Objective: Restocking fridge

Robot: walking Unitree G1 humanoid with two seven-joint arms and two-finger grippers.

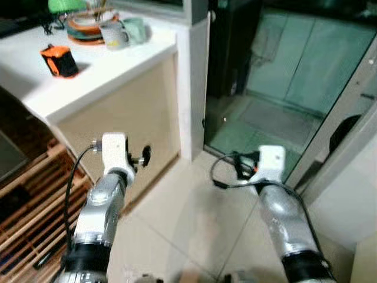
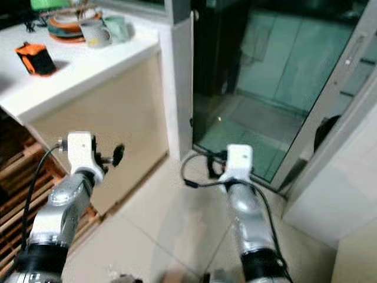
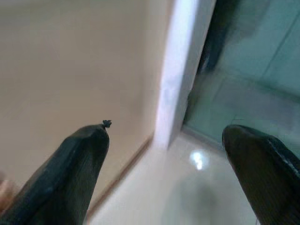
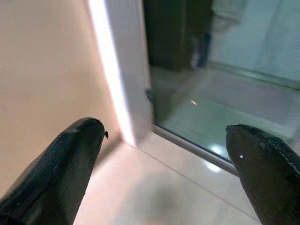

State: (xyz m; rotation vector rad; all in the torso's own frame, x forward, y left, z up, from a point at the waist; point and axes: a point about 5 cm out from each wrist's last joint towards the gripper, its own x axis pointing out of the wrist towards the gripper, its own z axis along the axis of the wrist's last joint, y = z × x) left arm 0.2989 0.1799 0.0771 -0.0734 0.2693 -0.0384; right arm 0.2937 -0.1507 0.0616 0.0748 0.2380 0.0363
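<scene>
Left eye view: white counter (image 1: 118, 65) above tiled floor (image 1: 188, 218), glass door (image 1: 277, 76) ahead, no fridge identifiable, both arms held low with left gripper (image 3: 164, 154) and right gripper (image 4: 164, 154) fingers spread apart, empty.

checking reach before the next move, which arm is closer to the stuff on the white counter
Left. The left gripper, jaws open, is beside the white counter holding the mugs; the right gripper faces the glass door.
</scene>
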